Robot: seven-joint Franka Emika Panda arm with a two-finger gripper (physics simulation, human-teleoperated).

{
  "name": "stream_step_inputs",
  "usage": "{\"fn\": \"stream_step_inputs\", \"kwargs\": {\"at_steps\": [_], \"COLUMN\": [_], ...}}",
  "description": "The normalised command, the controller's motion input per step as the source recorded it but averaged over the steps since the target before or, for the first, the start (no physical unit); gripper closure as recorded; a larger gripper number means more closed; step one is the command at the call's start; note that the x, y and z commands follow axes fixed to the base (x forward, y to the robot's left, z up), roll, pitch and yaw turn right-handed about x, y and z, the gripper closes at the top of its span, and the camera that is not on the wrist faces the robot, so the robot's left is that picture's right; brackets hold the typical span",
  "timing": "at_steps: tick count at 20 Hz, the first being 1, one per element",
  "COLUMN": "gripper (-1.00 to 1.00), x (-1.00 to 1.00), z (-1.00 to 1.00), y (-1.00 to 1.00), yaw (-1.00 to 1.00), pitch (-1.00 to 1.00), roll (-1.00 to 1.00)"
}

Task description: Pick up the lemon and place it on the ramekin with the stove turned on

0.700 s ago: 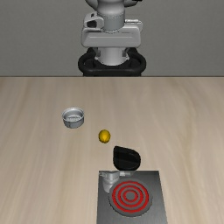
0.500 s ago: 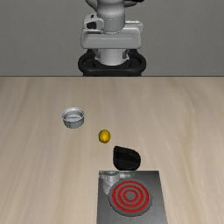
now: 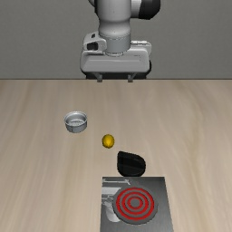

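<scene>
**Lemon, small and yellow, lies free; pincer empty**

It rests on the pale wooden bench at four o'clock of the grey round ramekin, near but apart. The pincer hangs high at twelve o'clock, jaws spread, apparently poised to descend. A black rounded object and the red-glowing dark stove lie at five o'clock, off the likely path.

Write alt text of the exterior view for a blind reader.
A small yellow lemon lies on a wooden table between a round grey ramekin and a black rounded object; a flat stove with red glowing rings sits below. The white robot's open gripper hangs at the top.
</scene>
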Motion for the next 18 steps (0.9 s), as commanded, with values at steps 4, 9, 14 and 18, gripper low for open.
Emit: {"fn": "stream_step_inputs", "kwargs": {"at_steps": [4, 9, 14, 18], "gripper": [-1.00, -1.00, -1.00, -1.00], "x": [0.50, -0.40, 0.00, 0.00], "z": [0.00, -0.60, -1.00, -1.00], "y": [-0.50, 0.00, 0.00, 0.00], "yaw": [0.00, 0.00, 0.00, 0.00], "pitch": [0.00, 0.00, 0.00, 0.00], "roll": [0.00, 0.00, 0.00, 0.00]}}
